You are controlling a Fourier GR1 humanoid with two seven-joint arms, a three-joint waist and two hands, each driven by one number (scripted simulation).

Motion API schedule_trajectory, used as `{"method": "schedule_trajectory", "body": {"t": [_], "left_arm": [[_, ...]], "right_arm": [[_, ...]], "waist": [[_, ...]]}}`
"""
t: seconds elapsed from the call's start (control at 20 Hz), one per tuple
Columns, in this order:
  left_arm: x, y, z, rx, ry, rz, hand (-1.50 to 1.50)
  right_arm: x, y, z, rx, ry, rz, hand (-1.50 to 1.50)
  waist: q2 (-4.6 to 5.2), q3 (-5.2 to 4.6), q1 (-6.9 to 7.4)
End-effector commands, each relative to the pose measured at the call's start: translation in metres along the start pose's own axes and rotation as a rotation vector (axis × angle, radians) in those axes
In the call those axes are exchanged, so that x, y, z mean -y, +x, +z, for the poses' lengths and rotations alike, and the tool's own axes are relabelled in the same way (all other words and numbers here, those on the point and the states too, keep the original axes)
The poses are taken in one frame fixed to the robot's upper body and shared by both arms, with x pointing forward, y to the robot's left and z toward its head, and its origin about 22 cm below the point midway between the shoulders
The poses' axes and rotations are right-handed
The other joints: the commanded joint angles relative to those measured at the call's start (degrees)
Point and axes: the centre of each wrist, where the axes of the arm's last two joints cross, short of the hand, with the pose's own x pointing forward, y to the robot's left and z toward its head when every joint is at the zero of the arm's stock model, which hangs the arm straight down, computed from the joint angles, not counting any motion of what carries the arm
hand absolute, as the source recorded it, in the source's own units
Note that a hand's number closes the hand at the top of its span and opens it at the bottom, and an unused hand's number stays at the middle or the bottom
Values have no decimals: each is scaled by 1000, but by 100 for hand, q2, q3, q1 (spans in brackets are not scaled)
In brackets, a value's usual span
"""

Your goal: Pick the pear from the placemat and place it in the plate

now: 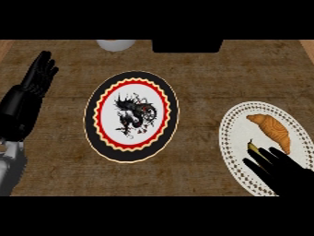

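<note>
Reaching over the white doily placemat (235, 120) at the head view's right, the right hand (282, 168) spreads straight, unclenched fingers above the mostly hidden pear (253, 146), just beside a croissant (271, 131). Best to curl around the pear without nudging the pastry, then carry it left to the dragon-patterned plate (91, 117); the left hand (37, 76) rests released at left

Left hand (35, 78) resting open (fingers up) — right hand (282, 170) outstretched.

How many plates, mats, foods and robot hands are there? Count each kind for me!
Plates: 1, the black-rimmed plate
Mats: 1, the white placemat
Foods: 2, the croissant and the pear
Hands: 2, the left hand and the right hand
Total: 6
</note>
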Motion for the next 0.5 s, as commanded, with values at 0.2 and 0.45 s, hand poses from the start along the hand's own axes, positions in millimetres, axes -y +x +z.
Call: {"method": "schedule_trajectory", "body": {"t": [0.2, 0.45], "left_arm": [[-8, 7, 9, -9, -21, -5, 0], [-12, -5, -7, 0, -17, 2, 0]], "right_arm": [[-22, -7, -34, -153, 12, 83, -150], [-32, -31, -51, -184, 53, 80, -150]], "waist": [[1, 8, 33], [11, 7, 4]]}}
